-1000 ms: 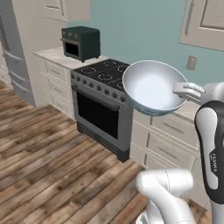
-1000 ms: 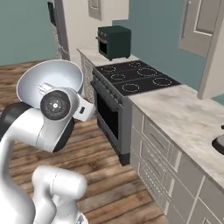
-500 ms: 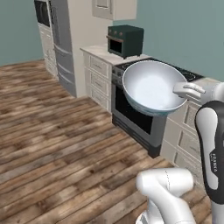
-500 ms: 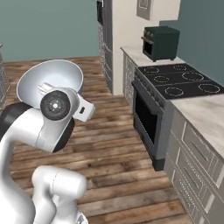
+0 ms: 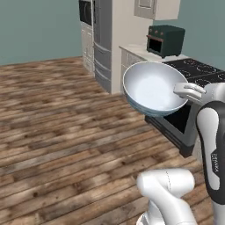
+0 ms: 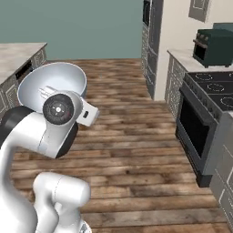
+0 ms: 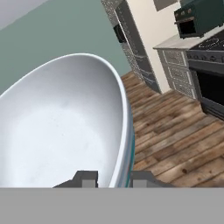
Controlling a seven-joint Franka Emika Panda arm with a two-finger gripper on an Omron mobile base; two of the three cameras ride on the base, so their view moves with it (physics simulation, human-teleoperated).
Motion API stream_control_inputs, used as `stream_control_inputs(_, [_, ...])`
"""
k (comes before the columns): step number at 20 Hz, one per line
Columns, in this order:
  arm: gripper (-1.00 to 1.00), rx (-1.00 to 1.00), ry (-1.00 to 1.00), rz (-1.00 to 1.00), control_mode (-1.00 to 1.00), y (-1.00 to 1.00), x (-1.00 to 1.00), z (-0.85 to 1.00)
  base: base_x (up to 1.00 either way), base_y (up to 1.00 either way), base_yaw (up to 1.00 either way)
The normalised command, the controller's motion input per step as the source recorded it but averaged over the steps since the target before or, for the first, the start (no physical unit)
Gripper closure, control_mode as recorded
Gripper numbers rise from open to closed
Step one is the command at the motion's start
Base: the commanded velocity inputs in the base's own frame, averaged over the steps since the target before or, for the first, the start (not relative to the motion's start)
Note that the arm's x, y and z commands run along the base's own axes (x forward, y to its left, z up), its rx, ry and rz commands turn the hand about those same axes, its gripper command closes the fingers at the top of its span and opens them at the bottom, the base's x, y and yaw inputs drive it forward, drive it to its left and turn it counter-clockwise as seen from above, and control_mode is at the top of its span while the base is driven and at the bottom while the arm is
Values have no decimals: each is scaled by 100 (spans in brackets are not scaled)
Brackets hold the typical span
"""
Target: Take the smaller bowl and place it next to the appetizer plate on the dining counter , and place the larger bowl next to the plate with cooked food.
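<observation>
The larger bowl [image 5: 154, 88], glossy white inside and light blue outside, hangs in the air above the wooden floor, tilted on its side. My gripper [image 5: 181, 89] is shut on its right rim. In the hand view the bowl [image 7: 61, 131] takes up the left half, and its rim passes between the two dark tips of my gripper [image 7: 114, 178]. From the right base view I see the bowl [image 6: 51, 81] behind my wrist. The smaller bowl, both plates and the dining counter are out of view.
A black stove [image 5: 193, 72] with a dark green toaster oven [image 5: 165, 39] on the white cabinets stands to the right. A steel fridge [image 5: 101, 39] stands farther back. A pale counter corner [image 6: 18, 50] sits at far left. Open wooden floor [image 5: 57, 127] spreads ahead.
The whole scene has swept to the right in both base views, so the base has turned away from the stove. The bowl has stayed in my gripper in the same pose.
</observation>
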Motion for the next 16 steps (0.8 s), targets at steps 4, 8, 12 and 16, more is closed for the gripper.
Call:
stream_control_inputs(4, [100, 0, 0, 0, 100, 0, 0, 0, -24, 73, 26])
stream_control_inputs(8, [100, 0, 0, 0, 100, 0, 0, 0, -42, 67, 22])
stream_control_inputs(12, [100, 0, 0, 0, 100, 0, 0, 0, -52, 33, 19])
stream_control_inputs(16, [100, 0, 0, 0, 100, 0, 0, 0, -22, 0, 13])
